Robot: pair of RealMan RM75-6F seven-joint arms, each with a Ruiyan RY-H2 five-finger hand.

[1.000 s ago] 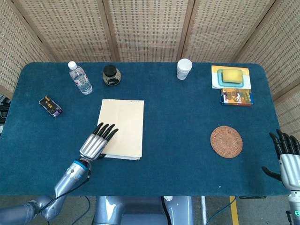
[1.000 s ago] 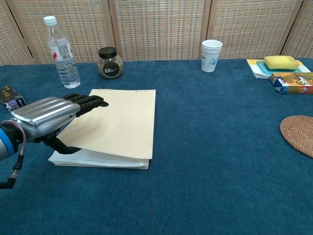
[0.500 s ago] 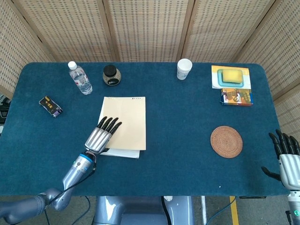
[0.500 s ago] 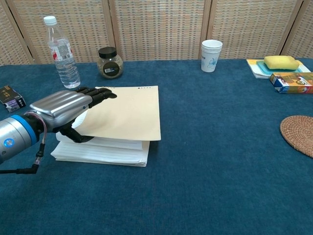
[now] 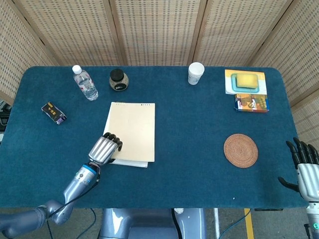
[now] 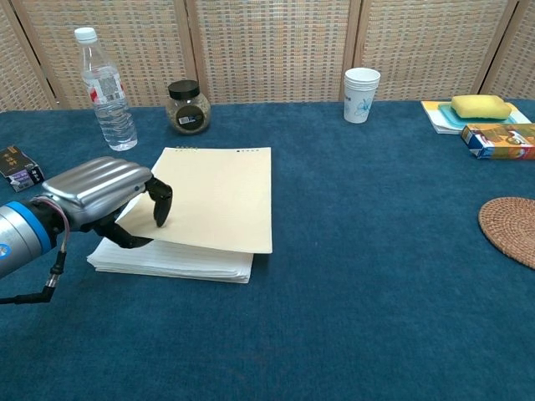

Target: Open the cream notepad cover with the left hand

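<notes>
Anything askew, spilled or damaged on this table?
Nothing spilled or damaged. The only irregular thing is the cream cover: the left hand pinches its near left corner and holds it lifted off the white pages, so it sits raised and offset from the stack. The bottle, jar and cup stand upright.

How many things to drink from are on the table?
2. The water bottle stands at the back left, beside the dark-lidded jar. The white paper cup stands at the back, right of the middle.
</notes>
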